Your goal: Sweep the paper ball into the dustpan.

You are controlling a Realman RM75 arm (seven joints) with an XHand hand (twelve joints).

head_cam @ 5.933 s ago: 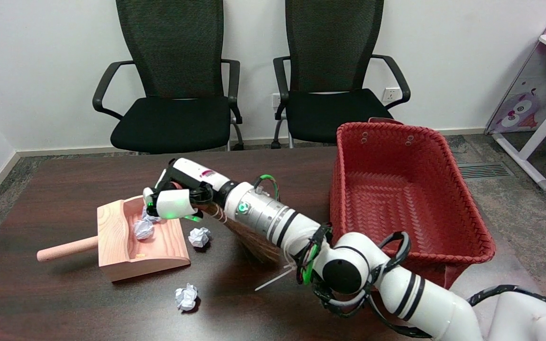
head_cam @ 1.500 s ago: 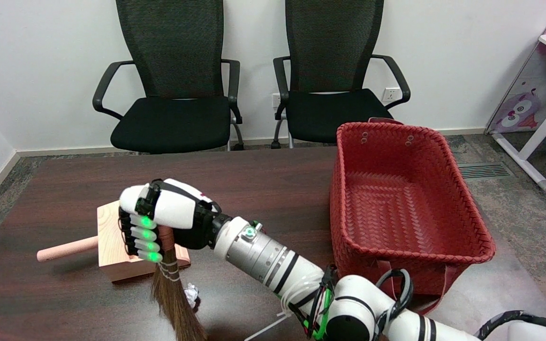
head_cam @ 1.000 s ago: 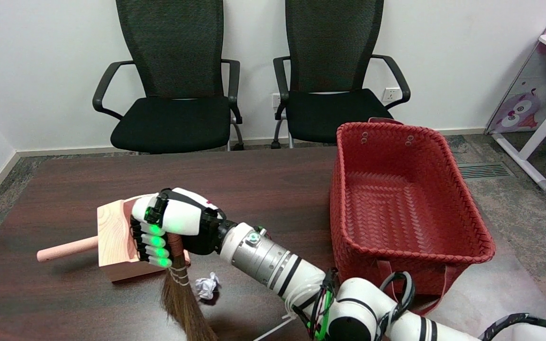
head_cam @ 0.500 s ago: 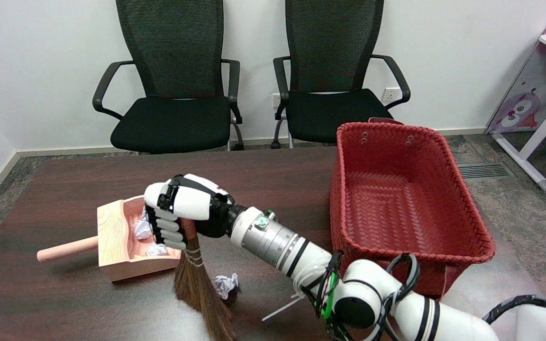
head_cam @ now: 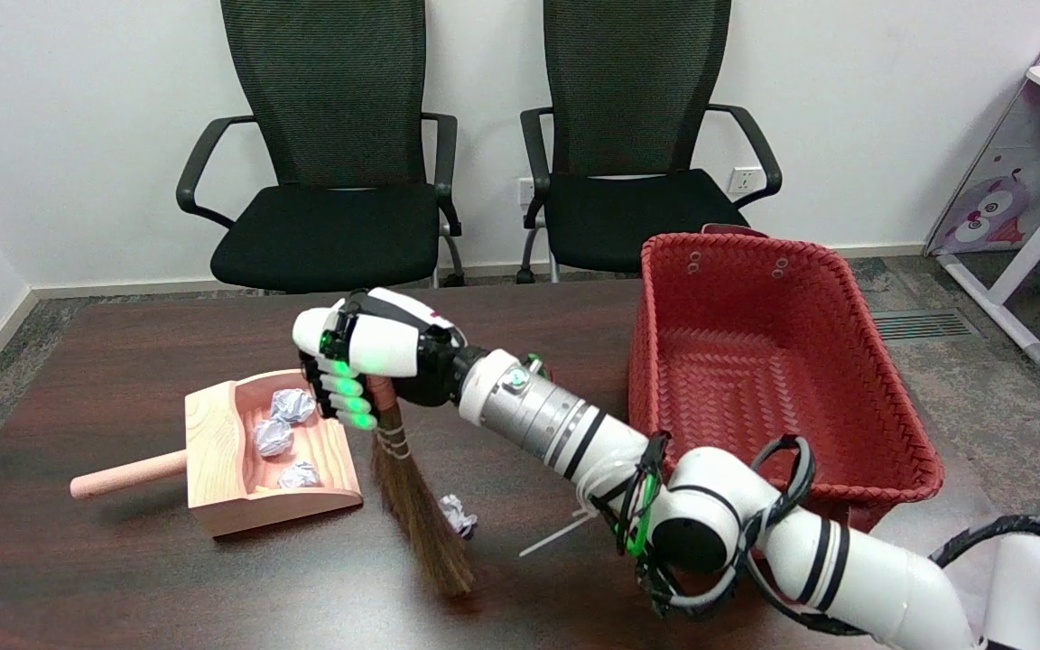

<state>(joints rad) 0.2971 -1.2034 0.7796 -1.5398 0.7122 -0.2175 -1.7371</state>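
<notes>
Clearly the step in hand was bringing in the last loose paper ball [head_cam: 457, 516], which lay on the dark table [head_cam: 123, 334] toward its near edge, just beside the bristles of the broom [head_cam: 416, 515] on their right side and well clear of the dustpan [head_cam: 263, 465]. The right hand [head_cam: 359, 357] was clenched around the broom's handle, with the brush hanging down and slanting toward the near edge. Three other paper balls [head_cam: 274, 438] already sat inside the dustpan, whose open mouth faced right, toward the red basket [head_cam: 755, 370] at the table's right edge. To do the sweep well, I judged the bristles needed to be on the ball's far right side, so the brush would first have to be lifted over it and set down between ball and basket. A low, steady stroke leftward toward the pan's mouth seemed best, with the tips kept touching the table so the light ball could not slip beneath them. A hard flick might have bounced it past the near corner of the pan or shoved the pan itself along by its handle [head_cam: 127, 476].
</notes>
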